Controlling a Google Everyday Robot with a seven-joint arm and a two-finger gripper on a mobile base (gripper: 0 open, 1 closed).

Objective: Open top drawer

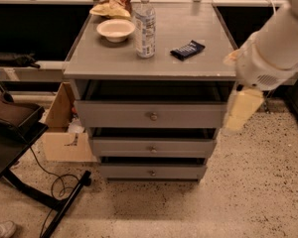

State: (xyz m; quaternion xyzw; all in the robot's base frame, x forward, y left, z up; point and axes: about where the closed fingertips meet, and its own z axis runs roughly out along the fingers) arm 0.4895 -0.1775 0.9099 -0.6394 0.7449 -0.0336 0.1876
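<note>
The top drawer (114, 115) is the widest grey front of the cabinet, just under the grey tabletop (188, 66). It has a small round metal knob (153, 116) at its centre. A dark gap shows between its front and the tabletop. Two narrower grey drawers (119, 147) sit below it. My gripper (241, 110) hangs from the white arm (273, 43) at the right. It is beside the drawer's right end, apart from the knob and holding nothing I can see.
On the tabletop stand a white bowl (115, 29), a water bottle (145, 25), a dark snack packet (187, 49) and a chip bag (111, 1). A cardboard box (59, 128), a black stand (20, 133) and a cable (52, 185) lie at the left.
</note>
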